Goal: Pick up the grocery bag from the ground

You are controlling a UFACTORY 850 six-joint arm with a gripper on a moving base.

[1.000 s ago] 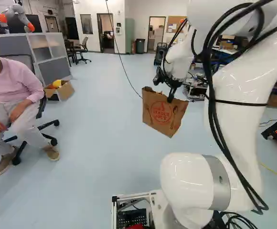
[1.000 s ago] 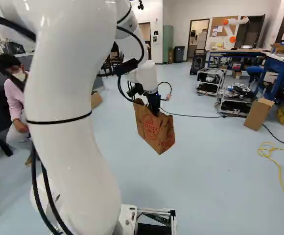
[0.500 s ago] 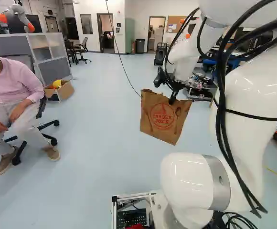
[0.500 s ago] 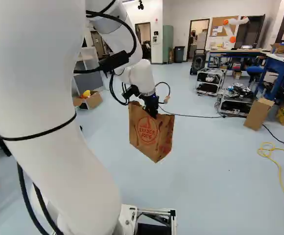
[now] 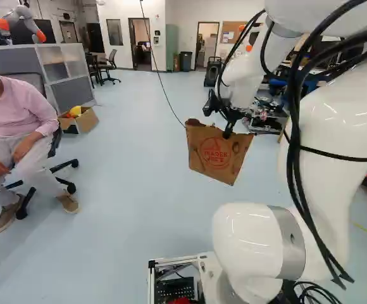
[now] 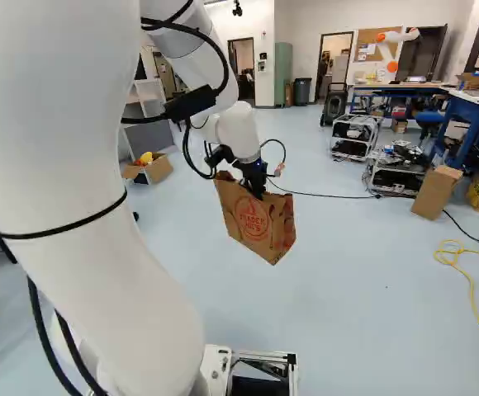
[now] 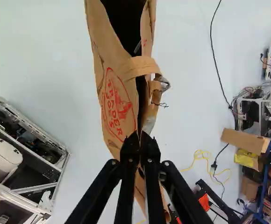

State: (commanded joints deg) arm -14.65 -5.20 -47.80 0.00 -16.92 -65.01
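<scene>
Gripping the grocery bag [image 5: 216,152] near its rim with the hand [image 5: 228,134], closed nearly together on just thin brown paper. Hanging in the air above the floor [image 5: 139,190], tilted, with one lower corner pointing down. In the wrist view, stretching from between the fingertips to well ahead of the hand [image 7: 139,136], with a dark, gaping mouth and a paper handle [image 7: 142,66] bowed across it. Off at the right of the right base view, well apart from the bag: on the floor, a cardboard box [image 6: 435,194] and a loose yellow cable [image 6: 472,299].
</scene>
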